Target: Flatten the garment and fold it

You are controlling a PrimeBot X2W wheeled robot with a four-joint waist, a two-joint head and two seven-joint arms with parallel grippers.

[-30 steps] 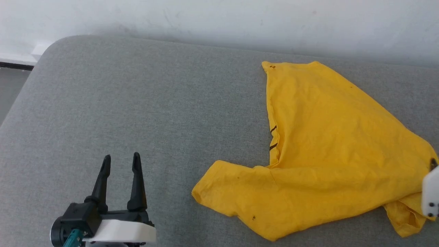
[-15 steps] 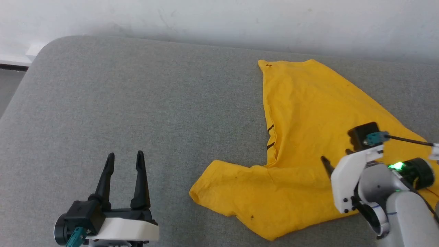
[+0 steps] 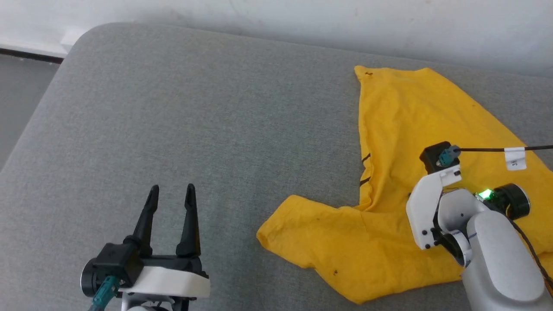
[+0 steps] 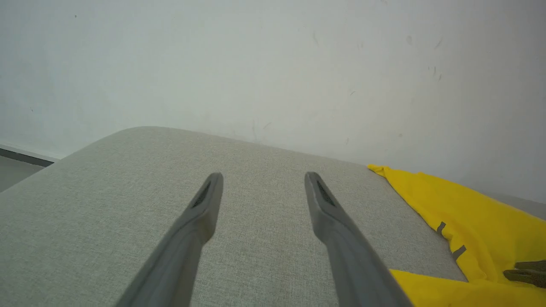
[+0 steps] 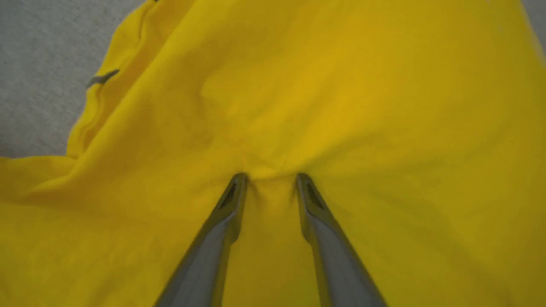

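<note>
The garment (image 3: 410, 121), a bright yellow T-shirt, lies crumpled on the right half of a grey cushion (image 3: 216, 108), with one sleeve stretched out to the left. My right arm (image 3: 436, 203) is down over its middle, its fingers hidden under the wrist in the head view. In the right wrist view the right gripper (image 5: 268, 177) presses its tips into the garment (image 5: 341, 85). Its jaws stand apart, with a small ridge of cloth bunched between them. My left gripper (image 3: 172, 190) hovers open and empty over bare cushion at the lower left, well clear of the garment (image 4: 482, 213).
A pale wall (image 3: 302, 17) runs along the cushion's far edge. The cushion rounds off at its far left corner, with floor (image 3: 21, 108) beyond. A black cable with a white tag (image 3: 515, 158) crosses the shirt from my right wrist.
My right arm came in from the right edge and settled onto the middle of the shirt, and its jaws have narrowed. The head camera shifted. The left gripper stayed put.
</note>
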